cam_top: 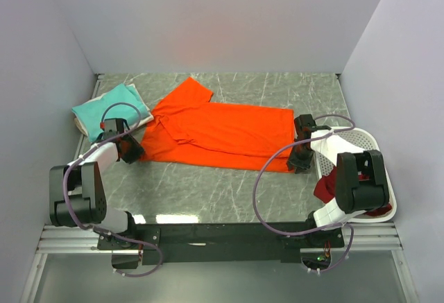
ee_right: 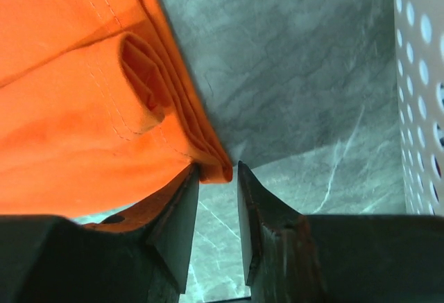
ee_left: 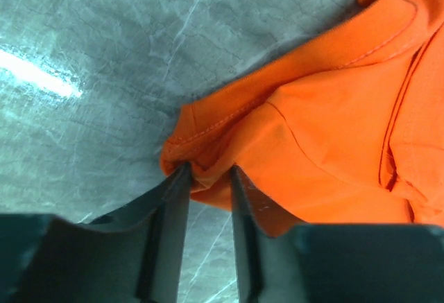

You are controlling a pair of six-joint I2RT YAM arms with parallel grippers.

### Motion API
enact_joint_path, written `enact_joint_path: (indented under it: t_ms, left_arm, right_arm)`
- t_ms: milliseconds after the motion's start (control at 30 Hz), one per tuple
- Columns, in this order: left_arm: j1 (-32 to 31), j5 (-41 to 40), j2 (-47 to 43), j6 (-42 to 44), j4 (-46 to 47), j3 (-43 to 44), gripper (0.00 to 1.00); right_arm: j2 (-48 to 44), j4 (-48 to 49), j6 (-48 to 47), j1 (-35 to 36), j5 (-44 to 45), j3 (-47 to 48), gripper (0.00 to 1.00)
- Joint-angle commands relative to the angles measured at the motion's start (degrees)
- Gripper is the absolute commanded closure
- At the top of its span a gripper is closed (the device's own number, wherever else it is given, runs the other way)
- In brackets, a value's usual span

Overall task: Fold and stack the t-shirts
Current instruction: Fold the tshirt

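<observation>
Both pincers grip the orange t-shirt [cam_top: 222, 133]: left pincer [ee_left: 208, 178] clenched on its corner, right pincer [ee_right: 218, 175] likewise (hem between fingertips).

Shirt [cam_top: 222, 130] between stack [cam_top: 111, 112] and basket [cam_top: 378, 178].

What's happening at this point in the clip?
Both arms are working on the orange t-shirt, spread flat on the table. The left gripper pinches its near-left corner; the right gripper has the near-right corner between its fingers. Teal and cream shirts sit stacked far left; a dark red shirt waits in the basket.
</observation>
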Motion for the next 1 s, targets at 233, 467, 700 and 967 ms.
enact_joint_path:
  t_ms: [233,467,700,967]
  left_arm:
    - [0.2,-1.3,3.2,-0.7,1.5,0.5,0.98]
    - [0.7,-5.3,2.7,1.5,-3.6,3.7,0.99]
    - [1.4,-6.8,1.9,3.0,-7.8,4.0,0.99]
    - [1.6,-8.7,-1.3,2.7,-12.2,3.2,0.97]
  right_arm:
    - [1.6,-0.4,0.5,0.6,0.7,-1.5,0.97]
    - [-4.3,-7.6,-0.3,1.0,1.7,-2.5,1.0]
    - [-8.1,-14.4,0.7,1.7,1.5,-0.9,1.0]
    - [-11.4,-18.0,2.9,3.9,1.6,-2.6,1.0]
